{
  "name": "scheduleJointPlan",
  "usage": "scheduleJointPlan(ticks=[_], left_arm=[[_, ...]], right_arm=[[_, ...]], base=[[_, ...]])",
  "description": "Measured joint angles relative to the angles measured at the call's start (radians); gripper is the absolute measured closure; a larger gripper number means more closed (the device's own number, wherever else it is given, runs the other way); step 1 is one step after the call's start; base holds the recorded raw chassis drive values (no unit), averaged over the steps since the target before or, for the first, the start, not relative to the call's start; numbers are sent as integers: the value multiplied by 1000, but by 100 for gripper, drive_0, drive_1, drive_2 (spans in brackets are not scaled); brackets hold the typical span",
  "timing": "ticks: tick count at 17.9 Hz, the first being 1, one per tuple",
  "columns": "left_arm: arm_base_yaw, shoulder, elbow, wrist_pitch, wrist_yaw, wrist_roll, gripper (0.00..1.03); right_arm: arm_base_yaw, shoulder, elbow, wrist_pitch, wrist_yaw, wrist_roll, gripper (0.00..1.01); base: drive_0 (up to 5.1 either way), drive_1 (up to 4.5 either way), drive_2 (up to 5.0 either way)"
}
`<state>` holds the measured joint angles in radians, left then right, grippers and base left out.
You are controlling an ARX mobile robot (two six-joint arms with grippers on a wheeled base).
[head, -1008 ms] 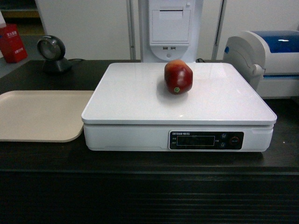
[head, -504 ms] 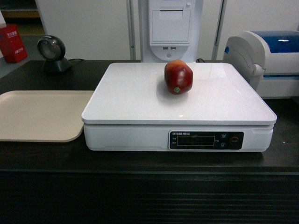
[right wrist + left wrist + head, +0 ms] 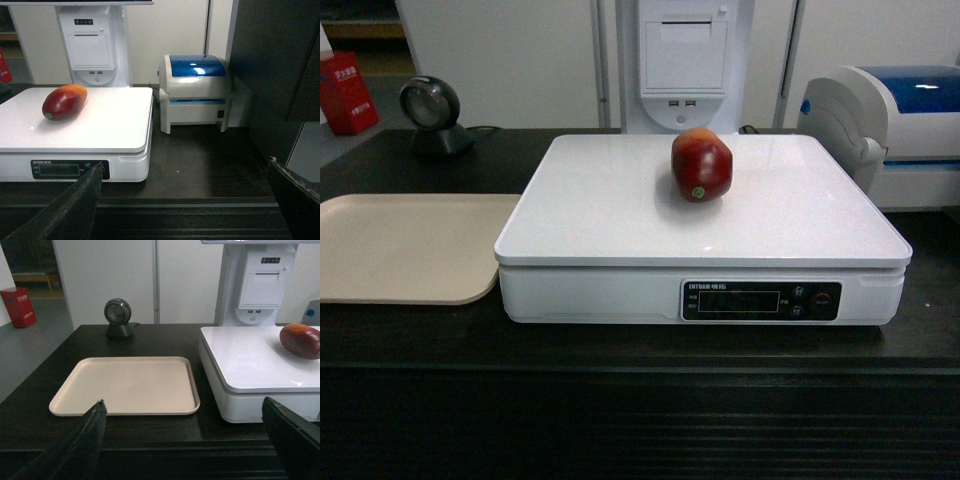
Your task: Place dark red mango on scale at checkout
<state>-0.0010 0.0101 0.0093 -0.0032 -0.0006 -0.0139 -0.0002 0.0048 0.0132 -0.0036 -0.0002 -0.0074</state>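
Observation:
The dark red mango (image 3: pixel 701 165) lies on the white platter of the scale (image 3: pixel 620 200), toward its back middle; it also shows in the left wrist view (image 3: pixel 301 340) and the right wrist view (image 3: pixel 64 101). The scale stands on the dark checkout (image 3: pixel 640 350) counter. My left gripper (image 3: pixel 182 407) is open and empty in front of the counter edge, below the tray. The right gripper (image 3: pixel 185 167) is open and empty too, held before the counter to the right of the scale (image 3: pixel 100 125). Neither gripper shows in the head view.
A beige tray (image 3: pixel 405 245) lies left of the scale. A round black scanner (image 3: pixel 432 115) stands at the back left, a white receipt printer column (image 3: pixel 685 60) behind the scale, and a white-and-blue printer (image 3: pixel 895 130) at the right. A dark wall panel (image 3: pixel 280 65) rises at far right.

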Motion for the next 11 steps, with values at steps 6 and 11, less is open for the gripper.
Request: scheduleJointPlan(ticks=[6, 11], left_arm=[[0, 0, 0, 0, 0, 1, 5], [0, 0, 0, 0, 0, 1, 5]], right_arm=[[0, 0, 0, 0, 0, 0, 3], [0, 0, 0, 0, 0, 0, 3]], base=[[0, 0, 0], [0, 0, 0]])
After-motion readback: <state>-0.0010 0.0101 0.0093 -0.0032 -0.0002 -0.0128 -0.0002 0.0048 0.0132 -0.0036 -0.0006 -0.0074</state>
